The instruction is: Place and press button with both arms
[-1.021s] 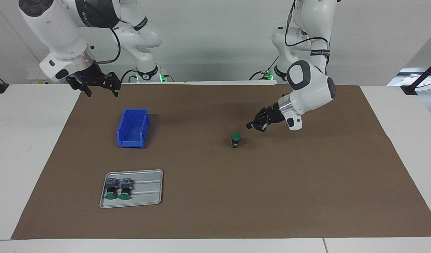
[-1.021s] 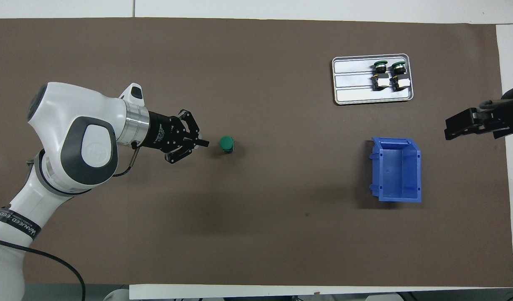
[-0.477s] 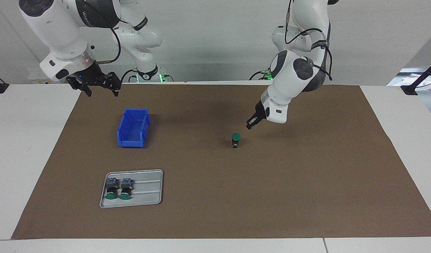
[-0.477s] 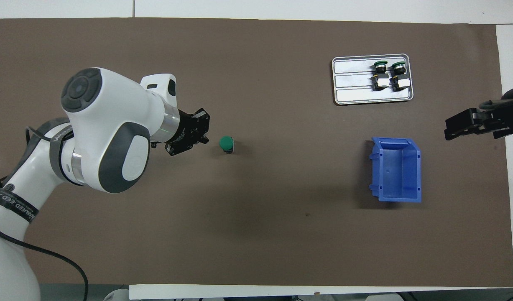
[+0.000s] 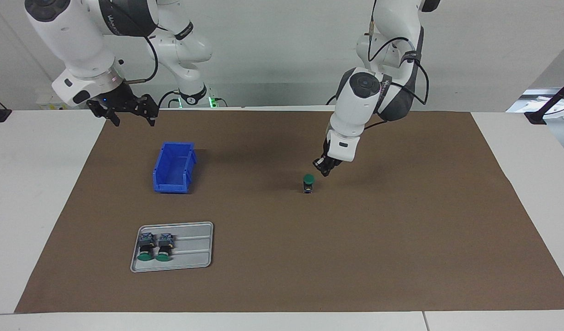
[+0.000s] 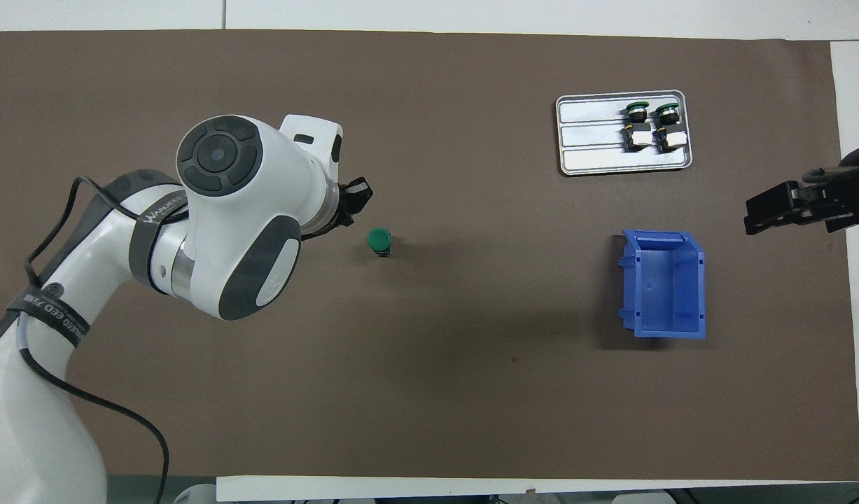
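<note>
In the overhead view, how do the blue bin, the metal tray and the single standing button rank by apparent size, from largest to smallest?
1. Metal tray: covers the largest area, though the bin comes fairly close.
2. Blue bin.
3. Standing button: by far the smallest, mostly its green cap showing.

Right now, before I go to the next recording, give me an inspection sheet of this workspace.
Surface: brown mat on white table.
Job's things: upright green-capped button mid-mat, untouched.
Clutter: two spare buttons lying in grey tray; empty blue bin.
Grippers: left gripper shut, close above and beside the button; right gripper open, waiting raised near the bin.
Cables: black cables on arms.
Surroundings: white wall.
</note>
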